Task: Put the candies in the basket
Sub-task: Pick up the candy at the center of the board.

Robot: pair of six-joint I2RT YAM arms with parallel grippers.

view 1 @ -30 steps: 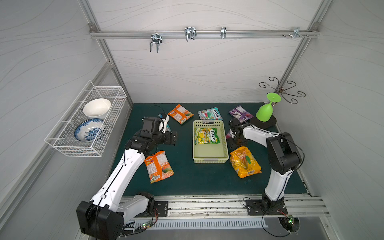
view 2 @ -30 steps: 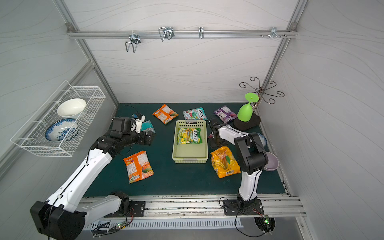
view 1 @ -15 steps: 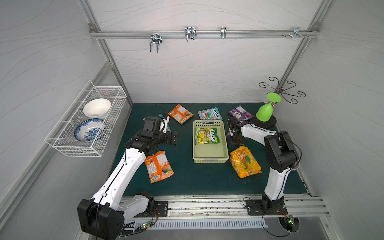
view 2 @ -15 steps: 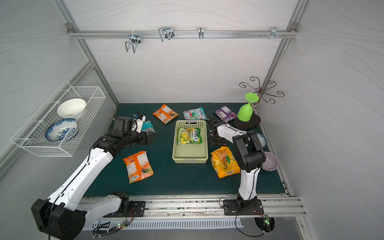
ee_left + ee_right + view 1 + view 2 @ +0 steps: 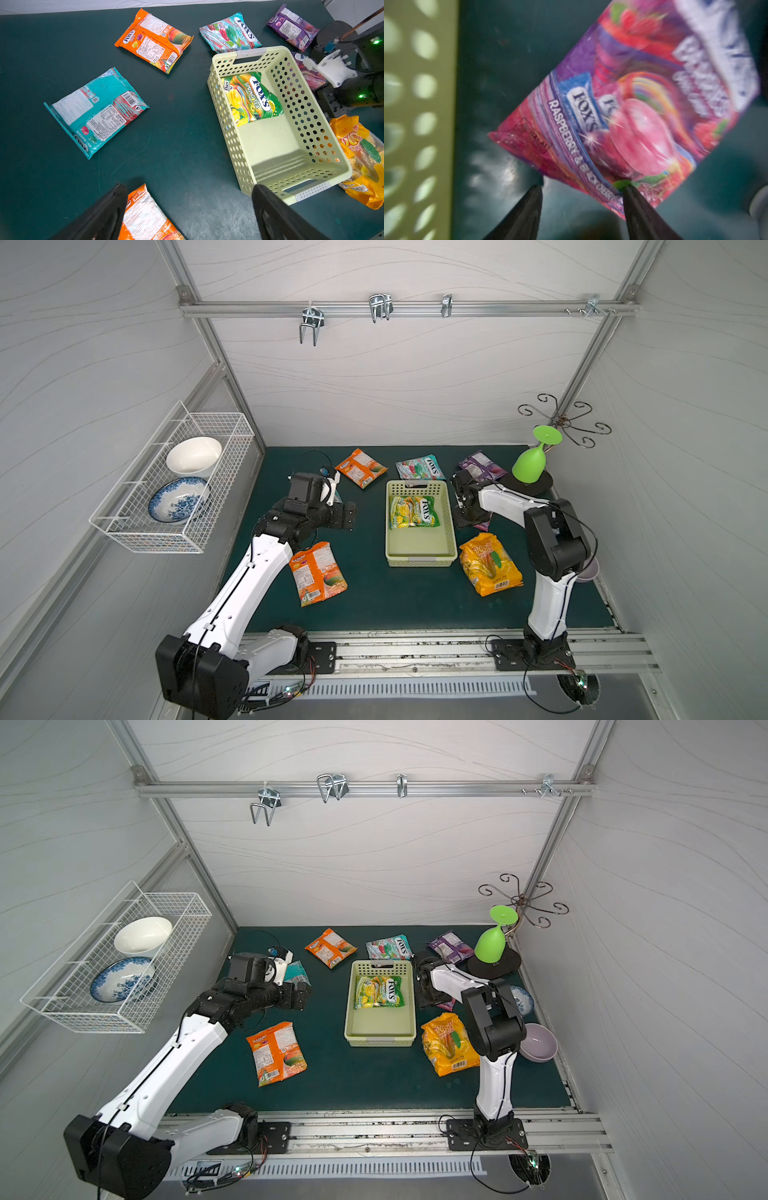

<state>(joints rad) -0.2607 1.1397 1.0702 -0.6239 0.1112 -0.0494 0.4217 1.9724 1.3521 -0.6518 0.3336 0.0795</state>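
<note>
Right gripper [image 5: 581,192]: jaws are parted, tips pointing down at the edge of a raspberry Fox's packet [image 5: 633,104]. One fingertip [image 5: 631,193] sits over the packet's edge and the other is over bare mat, so nothing's pinched. The shot is blurry though. That packet lies flat on the mat just beside the green basket [image 5: 415,104], outside its wall.

Left gripper [image 5: 190,187] is spread wide with nothing in it, hanging over the mat between an orange packet [image 5: 145,216] and the basket's near corner.

The basket has exactly one candy in it, a Spring Tea packet [image 5: 251,97], lying at the back-wall end. Still out on the mat are a second orange packet [image 5: 153,39], the mint packet [image 5: 230,33], a purple packet [image 5: 293,27], a face-down teal packet [image 5: 95,112] and the big yellow bag [image 5: 490,564].

The wire basket [image 5: 166,539] on the left wall holds a white bowl [image 5: 193,456] and a blue-patterned bowl [image 5: 178,499].
</note>
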